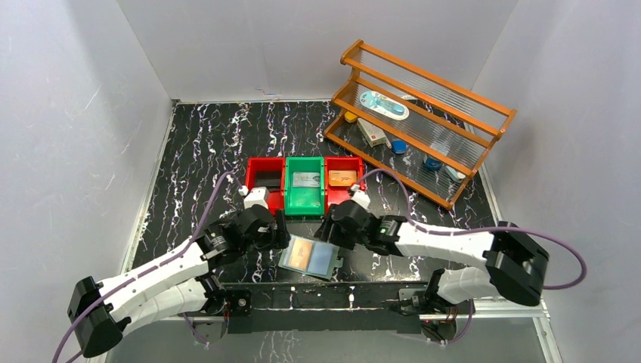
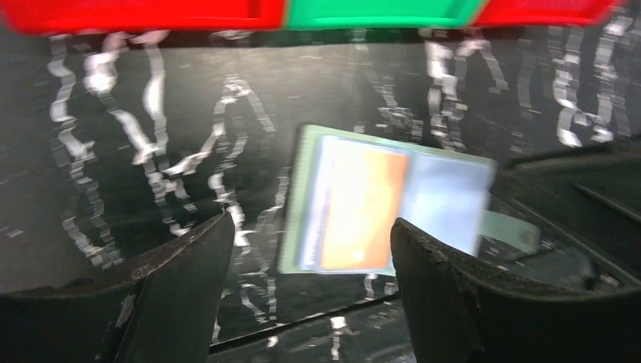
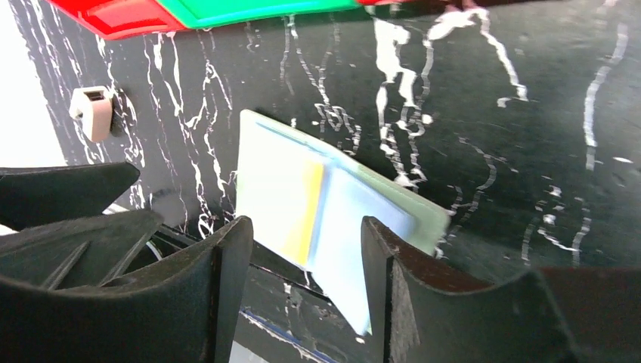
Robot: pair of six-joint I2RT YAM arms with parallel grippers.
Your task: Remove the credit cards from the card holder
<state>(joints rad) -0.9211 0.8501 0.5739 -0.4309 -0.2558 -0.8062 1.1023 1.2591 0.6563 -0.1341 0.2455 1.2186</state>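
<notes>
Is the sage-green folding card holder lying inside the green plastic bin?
No, the card holder lies open on the black marbled table, in front of that bin.

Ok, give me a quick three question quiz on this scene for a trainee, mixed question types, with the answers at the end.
1. Fill in: the card in the card holder is ____ in colour.
2. True or false: the card holder lies folded shut on the table.
3. The middle bin of the row is: A red, B green, C blue.

Key: 1 orange; 2 false, it lies open; 3 B.
</notes>
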